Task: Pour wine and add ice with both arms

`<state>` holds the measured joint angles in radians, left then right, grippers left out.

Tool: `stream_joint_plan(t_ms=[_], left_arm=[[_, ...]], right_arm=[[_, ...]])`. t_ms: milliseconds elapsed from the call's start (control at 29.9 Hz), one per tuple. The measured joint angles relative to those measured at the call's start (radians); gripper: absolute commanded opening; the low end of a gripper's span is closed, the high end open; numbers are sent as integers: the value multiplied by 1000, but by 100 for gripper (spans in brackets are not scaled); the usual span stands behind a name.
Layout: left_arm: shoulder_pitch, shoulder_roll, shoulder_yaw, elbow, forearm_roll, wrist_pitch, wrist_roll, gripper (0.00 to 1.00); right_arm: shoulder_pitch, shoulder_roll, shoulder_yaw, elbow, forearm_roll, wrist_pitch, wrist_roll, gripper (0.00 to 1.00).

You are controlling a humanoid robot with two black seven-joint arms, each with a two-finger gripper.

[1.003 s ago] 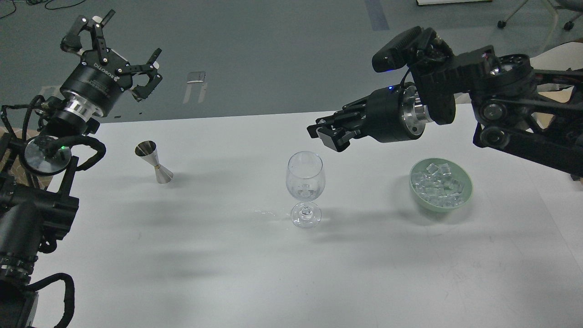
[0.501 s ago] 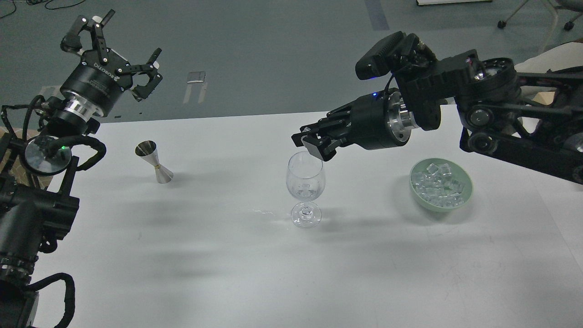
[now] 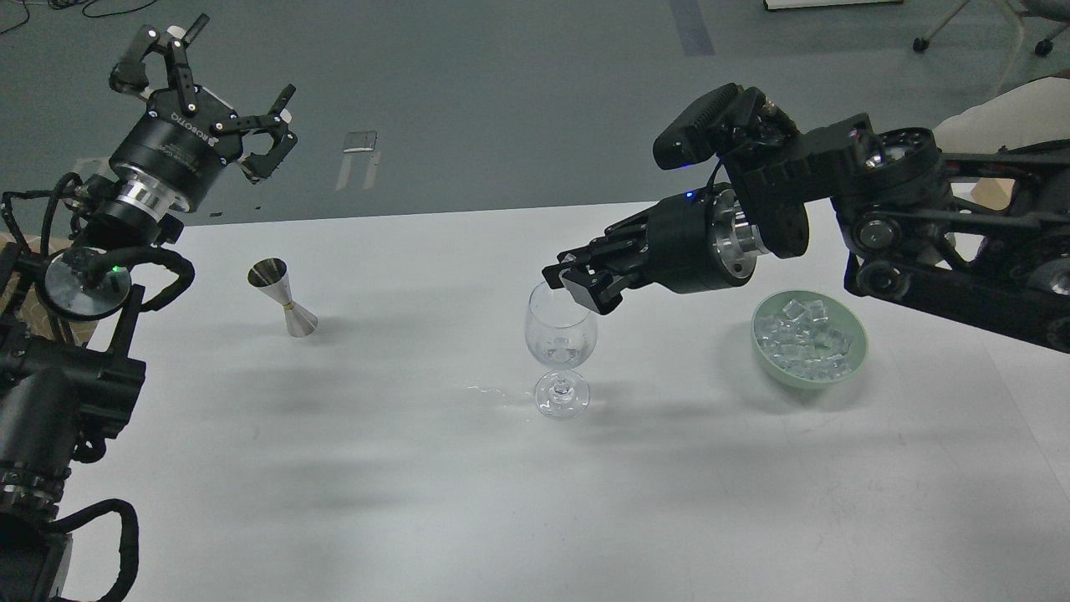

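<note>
A clear stemmed wine glass (image 3: 560,339) stands upright in the middle of the white table (image 3: 401,493), with a little clear content at its bottom. My right gripper (image 3: 575,284) hangs right over the glass's rim, its fingers drawn together; whether it holds anything between them is hidden. The ice (image 3: 804,336) lies heaped in a pale green bowl (image 3: 759,347) to the right of the glass, below my right arm. My left gripper (image 3: 213,71) is open and empty, raised high at the far left, well apart from the glass.
A steel jigger (image 3: 284,299) stands on the table at the left, below my left gripper. A few small wet drops (image 3: 485,390) lie left of the glass's foot. The table's far edge runs behind both grippers; grey floor lies beyond.
My right gripper has moved slightly left from just above the glass, by its rim, then dipped slightly. The left arm has barely moved.
</note>
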<state>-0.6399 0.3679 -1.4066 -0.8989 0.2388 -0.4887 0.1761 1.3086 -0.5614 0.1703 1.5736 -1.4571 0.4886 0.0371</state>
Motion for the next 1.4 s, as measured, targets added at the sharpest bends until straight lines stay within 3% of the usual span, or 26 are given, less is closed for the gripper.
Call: stream_joint_plan(t_ms=[435,602,635,1170,1237,1304,1371,1404], left_arm=[[0,0,-1,0,0,0,1,98],[1,0,-3,0,0,0,1,98],[2,0,-4,0,0,0,1,98],[2,0,-6,0,0,0,1,98],[2,0,-6,0,0,0,1,98],[2,0,-6,0,0,0,1,98],[2,0,-7,0,0,0,1,98],[2,0,-7,0,0,0,0,98]], right_arm=[[-6,-2,0,-3,-3,0,-1,2],[-6,-2,0,-6,-5,0,-4,18],[-6,-1,0,-6,-5,0,-4,27],[-11,2,1,-10,-8,0,-6,48],[-11,3,3,-10,-8,0,-6,54],[-10,3,8,-10,-8,0,-5,69],[-10,3,16,-11,-8,0,-5,74],[-10,3,22,-12,-8,0,-5,82]])
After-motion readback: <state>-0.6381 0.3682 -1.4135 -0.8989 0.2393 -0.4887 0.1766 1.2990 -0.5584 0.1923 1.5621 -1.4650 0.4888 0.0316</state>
